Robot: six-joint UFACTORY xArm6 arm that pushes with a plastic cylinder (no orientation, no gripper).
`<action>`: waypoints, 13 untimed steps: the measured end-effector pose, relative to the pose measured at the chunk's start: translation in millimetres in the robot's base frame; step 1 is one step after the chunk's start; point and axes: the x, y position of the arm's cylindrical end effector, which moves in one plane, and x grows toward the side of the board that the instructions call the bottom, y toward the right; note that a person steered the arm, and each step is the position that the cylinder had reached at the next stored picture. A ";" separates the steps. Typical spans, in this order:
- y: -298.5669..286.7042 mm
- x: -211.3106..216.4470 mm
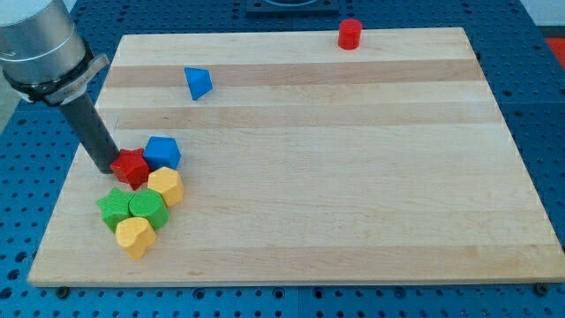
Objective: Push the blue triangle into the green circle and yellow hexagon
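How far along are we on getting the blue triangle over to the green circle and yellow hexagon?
Done: nothing visible yet. The blue triangle sits alone near the view's top left, well apart from the green circle and yellow hexagon in the lower-left cluster.
In hand: my tip is at the red star, not by the triangle.
Left: move behind the triangle and push it down the view into the pair.

You see a pale wooden board, smooth and matt, with visible grain strips; the blue triangle looks like matt plastic.
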 end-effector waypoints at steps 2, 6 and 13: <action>0.0 -20.8; 84.8 -264.0; 102.5 -130.2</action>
